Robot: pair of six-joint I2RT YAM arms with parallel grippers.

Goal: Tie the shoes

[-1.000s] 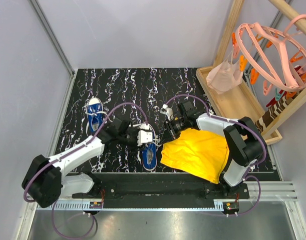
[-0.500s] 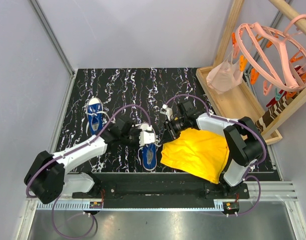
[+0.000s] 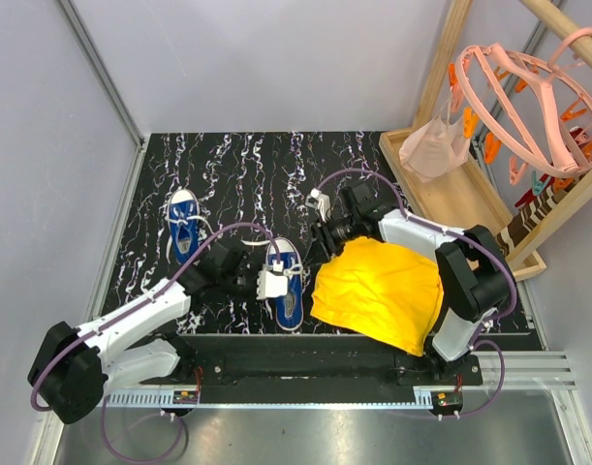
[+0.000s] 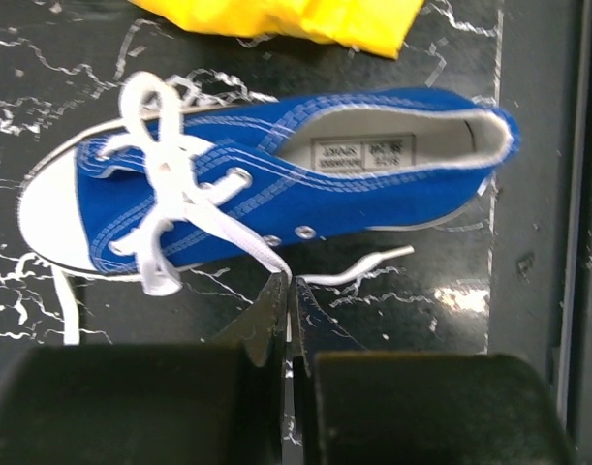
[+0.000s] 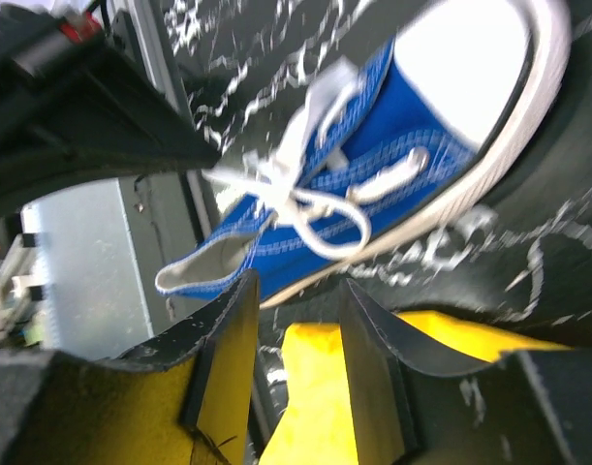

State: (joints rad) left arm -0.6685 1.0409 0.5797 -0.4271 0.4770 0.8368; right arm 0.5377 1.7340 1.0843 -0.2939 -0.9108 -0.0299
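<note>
One blue shoe (image 3: 290, 291) lies near the front edge, toe away from the arms, with a loose bow in its white lace. It fills the left wrist view (image 4: 276, 174). My left gripper (image 3: 277, 283) is at its left side, shut on a strand of the lace (image 4: 262, 254) that runs from the bow to the fingertips (image 4: 288, 287). My right gripper (image 3: 317, 247) is open and empty just right of the shoe's toe, above the edge of the yellow cloth (image 3: 378, 289). The shoe also shows in the right wrist view (image 5: 373, 165). The other shoe (image 3: 184, 228) lies at the left.
The yellow cloth covers the table right of the shoe and lies under the right gripper (image 5: 296, 291). A wooden rack (image 3: 451, 194) with pink hangers and clips stands at the right. Grey walls close the left and back; a metal rail (image 3: 305, 363) runs along the front.
My left gripper has drawn back toward the near left with the lace strand in it. My right gripper has shifted slightly away from the arms' bases. The shoes have stayed put.
</note>
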